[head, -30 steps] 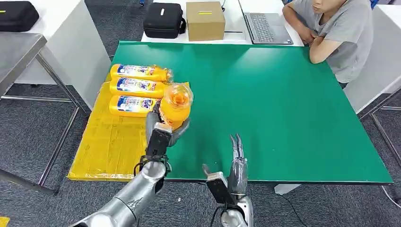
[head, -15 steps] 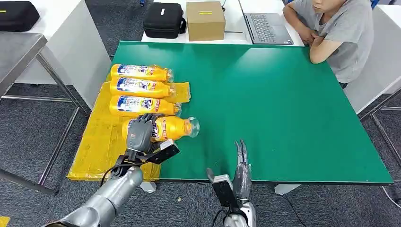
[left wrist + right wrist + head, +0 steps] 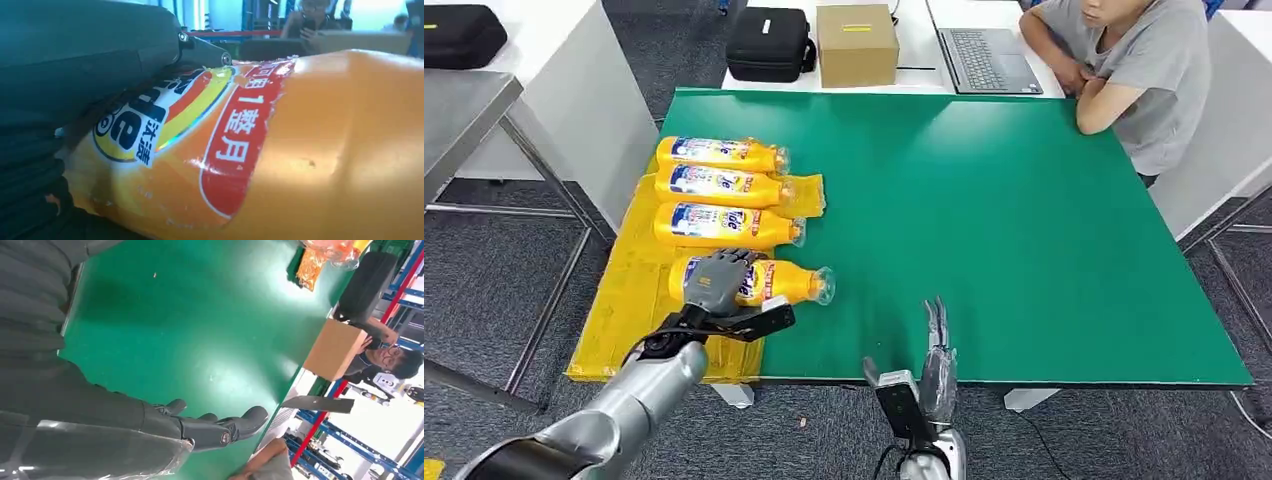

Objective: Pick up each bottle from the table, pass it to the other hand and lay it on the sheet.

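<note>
The left hand [image 3: 717,281] was seen wrapped over the body of the fourth bottle [image 3: 774,283], which lay on its side with its labelled end on the yellow sheet [image 3: 639,310] and its clear cap end reaching out over the green table [image 3: 1024,220]. In the left wrist view the dark fingers [image 3: 75,65] were pressed against the label, so the bottle was judged to be held, though set down or nearly so. The right hand [image 3: 936,355] was held at the near edge of the table with fingers straight and apart, and nothing was carried in it.

The step in hand was judged to be the laying down of this bottle beside 3 others [image 3: 719,190] already lined up on the sheet. No further bottle was seen standing on the table, so the task was taken to be close to done. The next move was thought to call for a gentle release, with the fingers lifted clear so that the round bottle would not be rolled off toward the table.

On the label [image 3: 170,120] a blue, red and yellow logo resembling "Tide" was partly made out, with Chinese characters beside it; on the red band, "1整月" was read. On the other bottles similar labels were seen, too small to be read.
</note>
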`<state>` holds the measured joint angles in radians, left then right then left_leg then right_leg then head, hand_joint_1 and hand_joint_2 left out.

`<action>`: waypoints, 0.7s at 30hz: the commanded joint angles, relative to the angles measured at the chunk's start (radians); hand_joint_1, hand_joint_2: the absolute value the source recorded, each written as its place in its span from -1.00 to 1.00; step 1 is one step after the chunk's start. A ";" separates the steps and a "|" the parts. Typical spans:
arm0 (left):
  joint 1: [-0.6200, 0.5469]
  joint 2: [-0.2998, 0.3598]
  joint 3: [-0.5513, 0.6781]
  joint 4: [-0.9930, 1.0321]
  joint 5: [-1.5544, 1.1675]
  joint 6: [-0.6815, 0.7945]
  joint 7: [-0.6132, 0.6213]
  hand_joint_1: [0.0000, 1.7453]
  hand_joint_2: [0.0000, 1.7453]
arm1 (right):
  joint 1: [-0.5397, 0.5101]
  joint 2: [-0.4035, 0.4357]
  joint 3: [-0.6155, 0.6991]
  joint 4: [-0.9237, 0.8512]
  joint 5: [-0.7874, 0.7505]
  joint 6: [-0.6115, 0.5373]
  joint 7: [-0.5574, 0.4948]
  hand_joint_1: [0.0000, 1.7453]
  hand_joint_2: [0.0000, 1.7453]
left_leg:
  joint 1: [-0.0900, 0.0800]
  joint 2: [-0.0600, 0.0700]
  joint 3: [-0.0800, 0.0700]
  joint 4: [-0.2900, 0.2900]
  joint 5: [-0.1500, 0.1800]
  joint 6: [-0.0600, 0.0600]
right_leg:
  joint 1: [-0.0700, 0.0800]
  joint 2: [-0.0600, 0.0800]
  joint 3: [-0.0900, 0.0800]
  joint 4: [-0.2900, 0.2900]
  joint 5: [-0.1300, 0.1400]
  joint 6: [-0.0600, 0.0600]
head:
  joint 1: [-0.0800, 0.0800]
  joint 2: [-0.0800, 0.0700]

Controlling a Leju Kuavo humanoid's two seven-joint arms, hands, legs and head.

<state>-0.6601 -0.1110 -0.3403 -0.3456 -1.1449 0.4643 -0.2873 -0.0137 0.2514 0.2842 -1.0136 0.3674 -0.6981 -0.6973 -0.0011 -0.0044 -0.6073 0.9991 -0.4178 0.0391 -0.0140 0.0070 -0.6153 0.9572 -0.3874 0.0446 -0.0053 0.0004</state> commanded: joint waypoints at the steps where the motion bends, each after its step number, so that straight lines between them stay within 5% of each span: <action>1: -0.048 0.069 -0.179 0.112 -0.135 -0.027 0.087 1.00 1.00 | -0.007 -0.033 0.022 0.026 -0.018 0.000 -0.001 -1.00 1.00 | 0.001 0.002 0.006 -0.001 -0.003 -0.003 | 0.001 0.001 0.005 0.000 -0.002 -0.002 | 0.000 0.000; 11: -0.047 0.080 -0.216 0.112 -0.192 -0.049 0.197 1.00 1.00 | -0.014 -0.030 0.021 0.036 -0.011 0.000 -0.001 -1.00 1.00 | 0.001 0.003 0.006 -0.001 -0.002 -0.003 | 0.001 0.002 0.005 0.000 -0.002 -0.002 | 0.000 0.000; 21: -0.035 0.053 -0.119 0.123 -0.075 -0.168 0.126 1.00 1.00 | -0.014 -0.031 0.024 0.036 -0.011 0.000 -0.001 -1.00 1.00 | 0.000 0.002 0.006 -0.001 -0.001 -0.002 | 0.000 0.001 0.004 0.000 -0.001 -0.001 | 0.000 0.000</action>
<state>-0.6920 -0.0645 -0.4879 -0.3048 -1.2364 0.3712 -0.1511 -0.0059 0.2422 0.2907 -1.0136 0.3597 -0.6981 -0.6973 -0.0011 -0.0047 -0.6040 0.9988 -0.4176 0.0378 -0.0140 0.0069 -0.6130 0.9586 -0.3876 0.0441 -0.0053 0.0004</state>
